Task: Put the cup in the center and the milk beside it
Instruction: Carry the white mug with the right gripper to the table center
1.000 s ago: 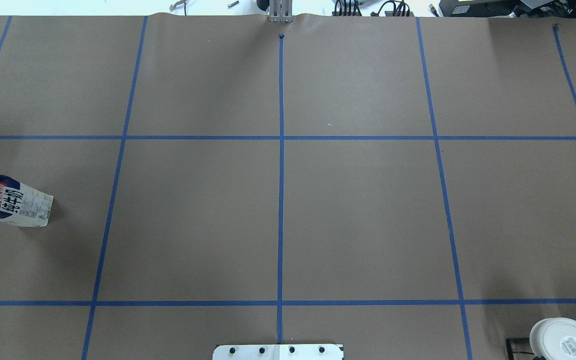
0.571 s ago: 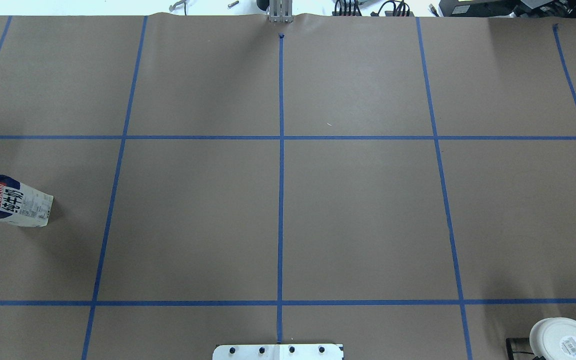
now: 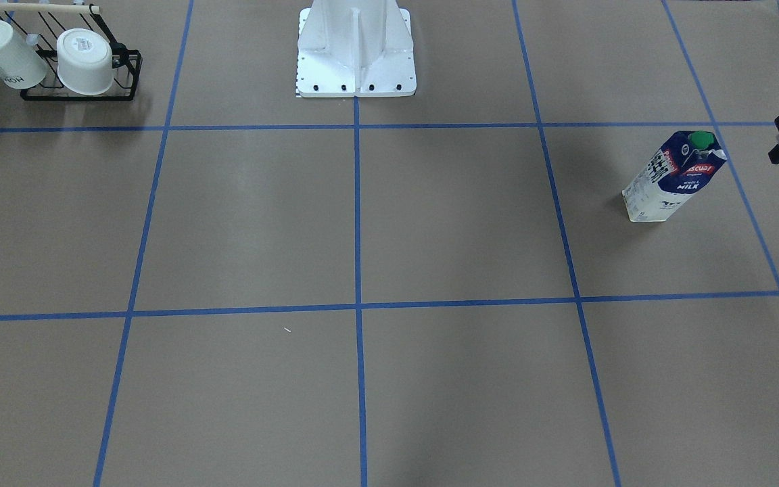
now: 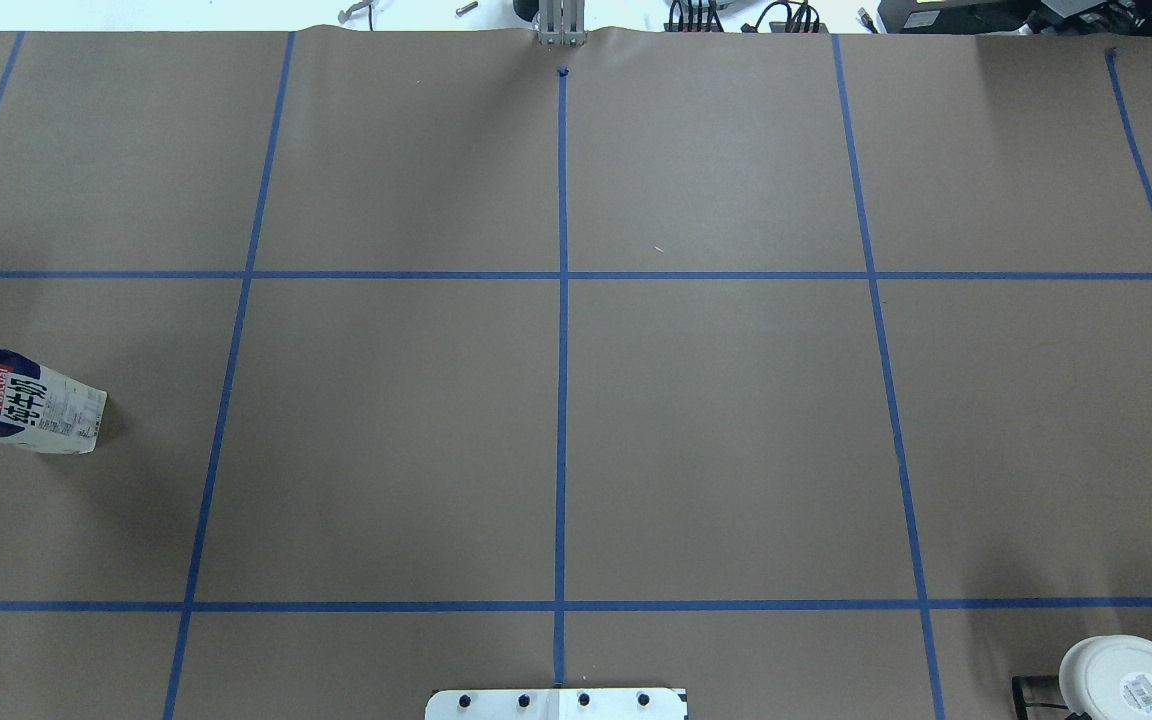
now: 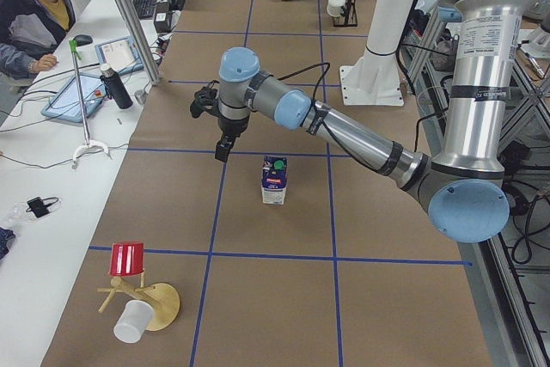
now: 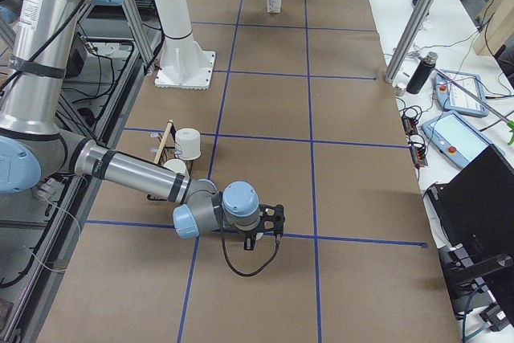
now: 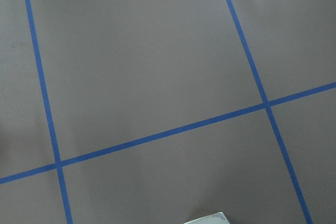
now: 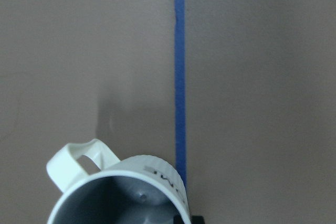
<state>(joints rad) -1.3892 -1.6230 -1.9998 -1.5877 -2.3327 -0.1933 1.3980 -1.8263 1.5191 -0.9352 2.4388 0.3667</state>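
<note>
Left gripper (image 5: pixel 222 150) hangs above the table (image 4: pixel 716 430), far out on the robot's-left side of the white pedestal (image 3: pixel 356 54), just past the milk (image 3: pixel 673 177). Whether its fingers are spread or pressed together cannot be told. Right gripper (image 6: pixel 279 221) sits low, far out on the pedestal's other side, at the cup (image 8: pixel 118 190). Its wrist view shows only a dark sliver beside the rim, but the gripper has just pinched the cup.

Against the overhead view from a second back, almost nothing has changed. The table grid looks identical. The wire rack (image 3: pixel 129 67) with two other white mugs stands near the pedestal on the robot's right and is not part of the task. The milk is upright in the same spot, well apart from the pedestal on the robot's left, with nothing touching it. The cup is upright with its handle out to one side, well apart from the pedestal on the robot's right. Its handle at the overhead view's edge has shifted by a hair at most, too little to call a lift.

For the task this likely means the very start. Neither thing is in front of the pedestal at the centre yet. The right arm has just closed on the cup, which probably comes first, and the left waits by the milk.
</note>
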